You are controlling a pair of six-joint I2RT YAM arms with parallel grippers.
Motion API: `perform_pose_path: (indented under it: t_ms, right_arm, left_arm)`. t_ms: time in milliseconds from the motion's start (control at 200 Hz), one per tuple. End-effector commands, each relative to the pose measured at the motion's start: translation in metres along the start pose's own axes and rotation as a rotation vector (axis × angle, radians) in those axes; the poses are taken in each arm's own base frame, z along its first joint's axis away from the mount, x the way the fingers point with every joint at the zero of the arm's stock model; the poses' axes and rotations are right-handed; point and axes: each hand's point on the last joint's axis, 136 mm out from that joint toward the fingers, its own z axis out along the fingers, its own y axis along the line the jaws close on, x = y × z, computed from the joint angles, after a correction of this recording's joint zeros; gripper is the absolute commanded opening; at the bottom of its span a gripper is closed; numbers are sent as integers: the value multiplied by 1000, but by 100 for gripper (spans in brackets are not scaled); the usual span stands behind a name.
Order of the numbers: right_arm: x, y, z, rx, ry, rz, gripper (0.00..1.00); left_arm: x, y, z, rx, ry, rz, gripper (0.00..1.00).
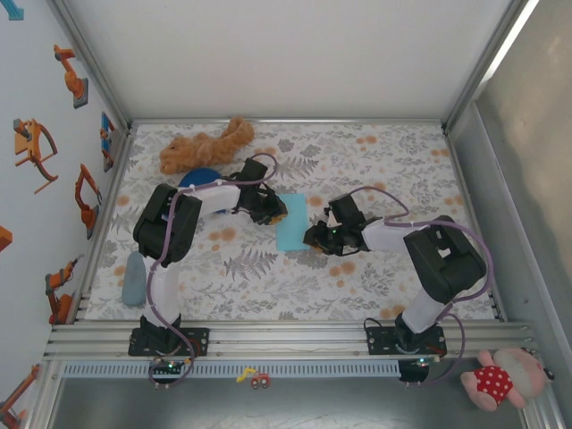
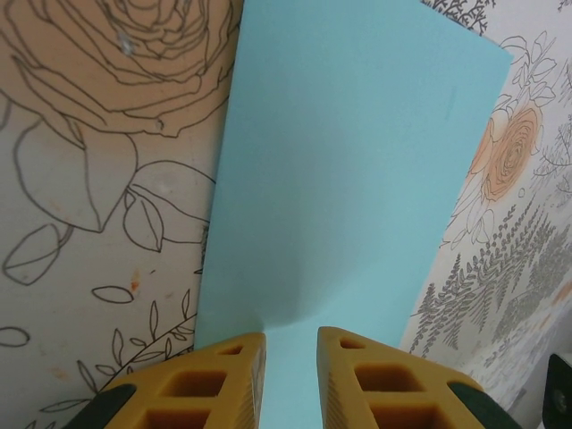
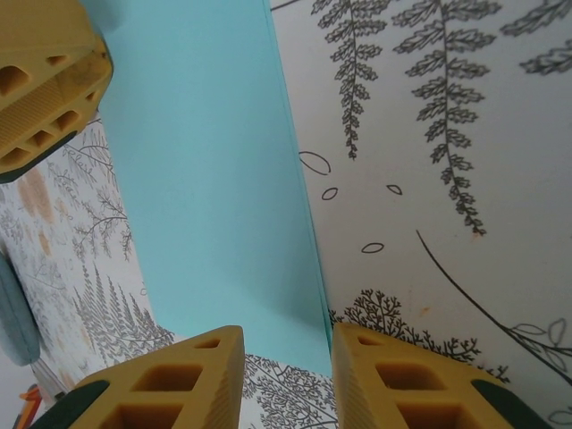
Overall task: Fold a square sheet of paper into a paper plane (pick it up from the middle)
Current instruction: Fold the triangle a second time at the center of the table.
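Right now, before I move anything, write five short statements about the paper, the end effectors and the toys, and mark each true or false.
1. The light blue paper lies on the table between the left end effector and the right end effector. True.
2. The paper is already a pointed dart. False: it lies flat, with straight edges and square corners.
3. The right end effector's fingers are pressed shut. False: they stand apart, with paper showing in the gap.
4. A brown plush toy lies toward the table's far left. True.
5. The dark blue dome rests on the paper. False: it sits apart from it, beside the plush toy.
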Motion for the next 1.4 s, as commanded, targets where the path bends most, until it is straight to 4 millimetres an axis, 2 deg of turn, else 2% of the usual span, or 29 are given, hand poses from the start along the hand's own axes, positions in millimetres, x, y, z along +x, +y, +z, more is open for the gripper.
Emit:
perform_pose_path:
  t_ms: [0, 235, 486, 886, 1042, 1242, 1317, 1397]
  right_arm:
    - [3, -7, 1, 58, 9, -24, 31]
    - [4, -2, 1, 49, 11, -38, 31]
    - [-5, 21, -1, -47, -17, -47, 27]
    - [-19, 28, 5, -61, -60, -17, 22]
    - [-21, 27, 8, -52, -52, -8, 14]
    - [-15, 20, 3, -13, -35, -12, 1]
    - [-12, 17, 2, -7, -31, -12, 0]
    - [-10, 18, 0, -12, -25, -16, 0]
  left_arm:
    - [14, 48, 17, -129, 67, -105, 25]
    - [13, 49, 19, -90, 84, -134, 25]
    - [14, 49, 19, -87, 88, -127, 25]
    - [12, 43, 14, -72, 81, -102, 25]
    - [8, 28, 8, -21, 67, -72, 25]
    - [-14, -10, -18, 96, -26, 7, 26]
    - [-19, -12, -19, 92, -33, 17, 26]
    - [-19, -5, -12, 67, -18, 12, 25]
